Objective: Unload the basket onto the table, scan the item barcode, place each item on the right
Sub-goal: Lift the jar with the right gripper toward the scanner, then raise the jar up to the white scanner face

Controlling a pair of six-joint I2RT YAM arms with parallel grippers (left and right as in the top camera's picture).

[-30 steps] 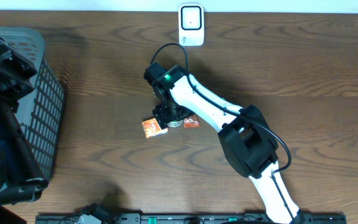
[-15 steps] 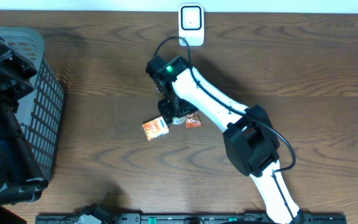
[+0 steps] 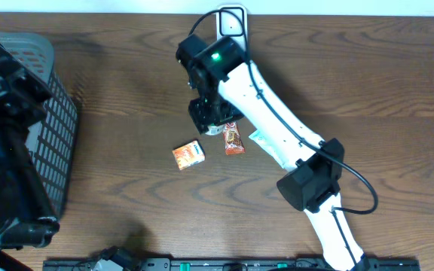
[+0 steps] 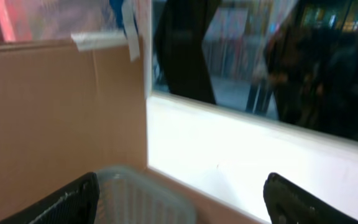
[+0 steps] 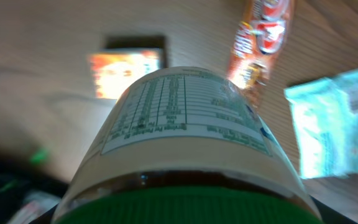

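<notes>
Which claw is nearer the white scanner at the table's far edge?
Right. The right claw, holding a jar, is just in front of the scanner; the left arm sits far off by the basket.

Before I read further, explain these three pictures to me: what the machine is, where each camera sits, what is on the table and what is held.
The machine is two robot arms at a wooden table, each ending in a two-finger gripper. The overhead view looks straight down. The white arm is the right one; its gripper is lifted near the white scanner at the far edge. The right wrist camera rides on that arm and looks along its fingers: they hold a jar with a green lid and a printed label. Below it on the table lie an orange box, a snack bar and a pale blue packet. A grey basket stands at the left. The left wrist camera points away at the room; its gripper is open and empty.
</notes>
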